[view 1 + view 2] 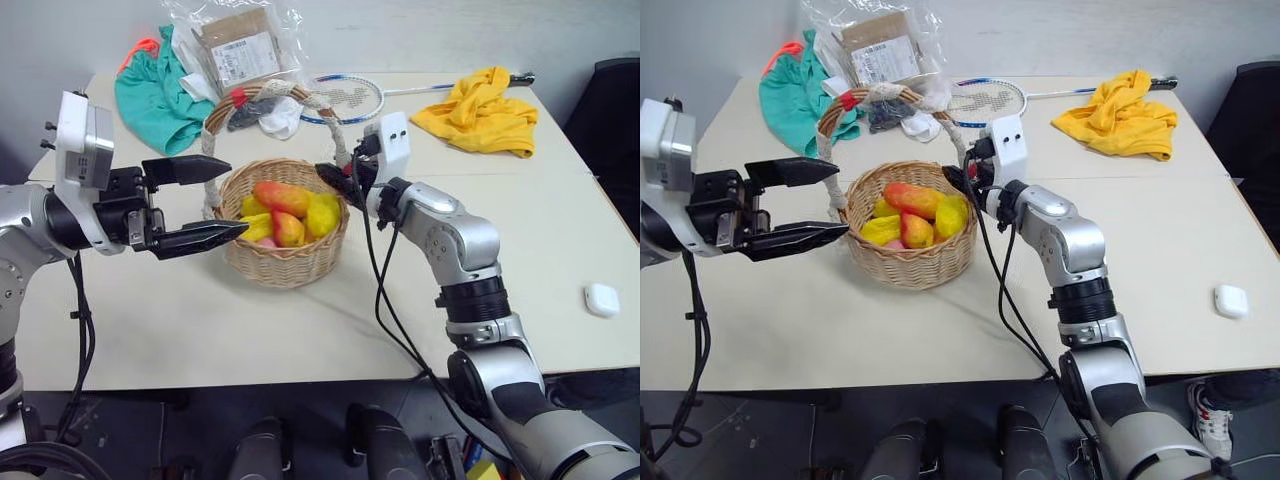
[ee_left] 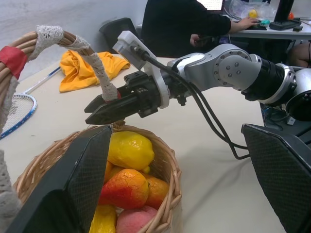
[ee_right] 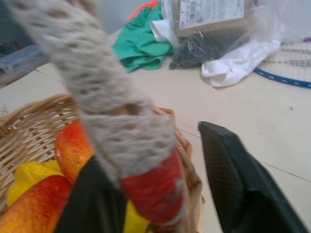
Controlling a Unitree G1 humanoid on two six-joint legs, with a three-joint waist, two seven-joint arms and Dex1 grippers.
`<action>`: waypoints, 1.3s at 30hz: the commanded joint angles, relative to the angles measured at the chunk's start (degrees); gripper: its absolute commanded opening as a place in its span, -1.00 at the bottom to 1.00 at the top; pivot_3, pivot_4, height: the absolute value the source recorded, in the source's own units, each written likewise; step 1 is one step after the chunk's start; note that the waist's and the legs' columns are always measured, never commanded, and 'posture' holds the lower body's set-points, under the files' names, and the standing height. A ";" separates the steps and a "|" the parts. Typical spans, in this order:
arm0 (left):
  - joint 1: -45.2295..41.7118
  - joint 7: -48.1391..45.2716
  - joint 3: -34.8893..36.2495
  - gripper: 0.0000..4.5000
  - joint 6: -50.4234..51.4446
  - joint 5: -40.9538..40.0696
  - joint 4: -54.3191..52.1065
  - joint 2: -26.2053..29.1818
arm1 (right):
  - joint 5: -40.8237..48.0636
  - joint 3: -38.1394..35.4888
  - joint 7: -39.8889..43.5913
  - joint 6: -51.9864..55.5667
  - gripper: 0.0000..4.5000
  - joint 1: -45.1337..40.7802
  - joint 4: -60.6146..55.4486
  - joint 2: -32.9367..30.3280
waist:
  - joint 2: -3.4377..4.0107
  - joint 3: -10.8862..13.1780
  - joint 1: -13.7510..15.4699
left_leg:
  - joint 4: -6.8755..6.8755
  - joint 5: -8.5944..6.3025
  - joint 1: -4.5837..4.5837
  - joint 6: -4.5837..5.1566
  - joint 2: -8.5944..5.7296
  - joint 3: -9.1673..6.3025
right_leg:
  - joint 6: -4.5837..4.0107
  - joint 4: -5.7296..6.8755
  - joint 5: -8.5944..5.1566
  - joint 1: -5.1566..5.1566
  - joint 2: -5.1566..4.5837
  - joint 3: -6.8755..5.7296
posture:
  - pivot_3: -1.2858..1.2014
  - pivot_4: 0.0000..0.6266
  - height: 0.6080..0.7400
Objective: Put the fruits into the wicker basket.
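The wicker basket stands mid-table with its cloth-wrapped handle arching over it. Several fruits lie inside: a bumpy yellow lemon on the right, a small round orange-yellow fruit with a red blush in the middle, and a long red-orange one behind them. My right gripper is level at the basket's right rim, jaws closed in on the foot of the handle by its red tie. My left gripper hangs open just left of the basket, holding nothing.
A small white case lies at the table's right edge. At the back lie a yellow cloth, a green cloth, a badminton racket and a bagged parcel. A person sits at a desk beyond.
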 commanded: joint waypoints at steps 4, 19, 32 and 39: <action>0.14 0.76 1.66 1.00 -0.96 -0.57 -1.53 -0.56 | 1.62 -1.76 1.93 -0.57 -0.89 1.81 -7.90 -1.17 | 0.00 0.00 0.03 | 0.00 0.03 0.01 -0.03 0.02 -0.03 | 0.00 0.03 0.00 0.00 0.02 -0.01 | 0.03 -0.52 1.00; -7.52 -2.66 -6.88 1.00 -3.62 3.16 5.54 -7.53 | 0.02 -22.74 5.53 -0.57 -0.89 11.12 -4.77 -34.41 | -0.01 0.01 1.63 | 0.00 0.09 -0.02 0.11 -0.09 -0.01 | 0.11 -0.08 0.06 0.04 0.01 -0.02 | 0.03 -0.52 1.00; -12.86 -6.45 -11.66 1.00 -3.54 5.65 10.62 -12.31 | 7.28 -33.96 4.79 3.84 0.35 32.30 -17.32 -32.55 | 0.02 0.00 0.71 | -0.05 0.16 0.36 0.03 -0.01 0.25 | 0.04 0.04 0.10 0.15 0.04 0.20 | 0.03 -0.52 1.00; -13.48 -13.53 -13.15 1.00 -6.51 10.12 17.54 -9.39 | 20.60 -54.35 20.33 21.65 0.96 46.37 -23.75 -49.38 | 0.07 0.03 2.17 | 0.13 0.12 0.20 0.22 -0.13 0.12 | 0.10 -0.20 0.13 0.19 -0.02 0.11 | 0.03 -0.52 1.00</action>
